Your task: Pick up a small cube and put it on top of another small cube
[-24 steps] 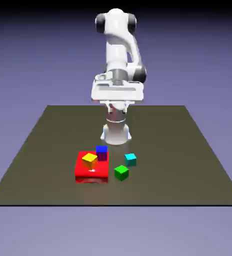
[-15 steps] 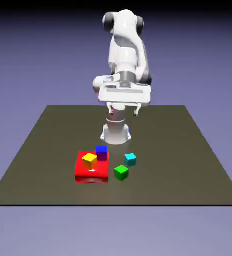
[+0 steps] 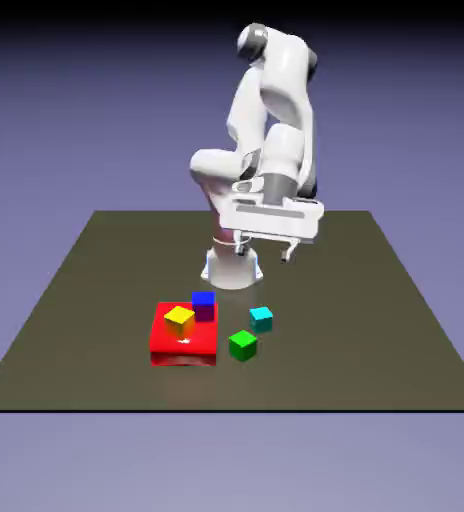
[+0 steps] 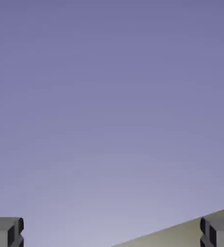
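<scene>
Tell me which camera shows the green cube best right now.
The exterior view: the green cube sits in plain sight on the table, beside the red block. The hand view shows none of it, only backdrop and a table corner.

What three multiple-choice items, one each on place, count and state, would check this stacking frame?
1. Where does the small bright green cube sit?
A. on the flat red block
B. on the dark table, beside the flat red block
C. between the gripper's fingers

2. How many small cubes rest on the flat red block?
A. two
B. none
C. four

3. How is the two-finger gripper?
A. shut on a cube
B. open and empty
C. pressed on the table

Answers:
1. B, it stands on the table at the block's right edge in the exterior view.
2. A, the yellow cube and the blue cube.
3. B, its fingers stand apart above the cubes, nothing between them.
</scene>
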